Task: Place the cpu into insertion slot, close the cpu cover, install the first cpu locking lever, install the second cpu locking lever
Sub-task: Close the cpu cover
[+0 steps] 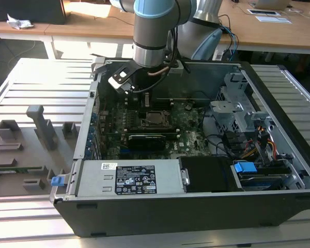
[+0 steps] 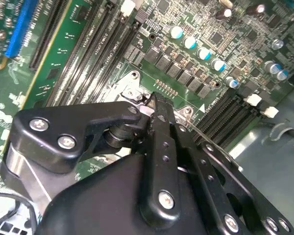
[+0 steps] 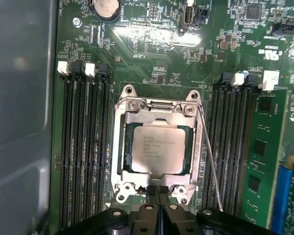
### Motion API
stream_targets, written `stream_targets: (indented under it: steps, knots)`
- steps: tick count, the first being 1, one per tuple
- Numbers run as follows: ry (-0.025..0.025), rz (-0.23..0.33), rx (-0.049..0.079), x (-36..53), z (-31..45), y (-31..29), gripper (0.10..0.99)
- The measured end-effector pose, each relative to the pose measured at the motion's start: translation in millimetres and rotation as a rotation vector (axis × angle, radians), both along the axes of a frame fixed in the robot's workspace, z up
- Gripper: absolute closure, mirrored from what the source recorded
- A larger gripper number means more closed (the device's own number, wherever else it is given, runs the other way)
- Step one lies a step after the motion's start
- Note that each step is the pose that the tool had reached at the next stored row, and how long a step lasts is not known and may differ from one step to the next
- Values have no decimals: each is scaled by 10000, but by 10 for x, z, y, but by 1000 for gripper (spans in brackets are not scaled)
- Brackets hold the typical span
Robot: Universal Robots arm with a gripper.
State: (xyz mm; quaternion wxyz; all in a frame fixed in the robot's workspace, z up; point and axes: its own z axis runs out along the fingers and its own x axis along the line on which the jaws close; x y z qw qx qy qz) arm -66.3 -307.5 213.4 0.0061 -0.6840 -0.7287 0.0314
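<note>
Cpu: the cpu [image 3: 158, 149] lies flat in the insertion slot [image 1: 154, 118], its pale metal top showing through the window of the cpu cover [image 3: 157, 113].
Cover: down over the chip, its frame lying on the slot's rim in the first wrist view.
Lever: a thin wire locking lever [image 3: 209, 161] runs along one side of the cover, slanting away from it towards the end nearest the claw; it looks unlatched, though I cannot be sure.
Setting: the slot sits mid-board on the motherboard [image 3: 152, 54] between two banks of memory slots [image 3: 83, 147], inside an open computer case [image 1: 160, 206] on the desk [image 1: 36, 82].
Claw: the claw [image 3: 159, 192] has its fingertips pressed together, with nothing seen between them.
Claw to cpu: the tips hang just beside the cover's edge opposite its hinge, apart from the chip itself; the second wrist view puts the claw [image 2: 156, 100] near a corner of the frame.
Handling: the chip is probably light, stiff and fragile, best taken by its edges. The cover is thin springy metal, and the lever is a slim, slippery wire best pushed near its free end.
</note>
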Motion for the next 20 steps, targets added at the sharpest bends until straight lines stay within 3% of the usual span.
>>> stream_targets:
  steps: [5, 8, 13, 15, 16, 17, 20]
  knots:
    - [14, 1, 1, 27, 37, 1, 980]
    - [101, 0, 0, 139, 38, 0, 980]
    - [315, 2, 0, 408, 29, 0, 980]
    - [368, 2, -4, 479, 30, -1, 980]
    - [368, 2, -3, 481, 33, 0, 980]
    - [368, 1, -3, 481, 49, 0, 980]
    - [368, -1, -2, 481, 276, 0, 980]
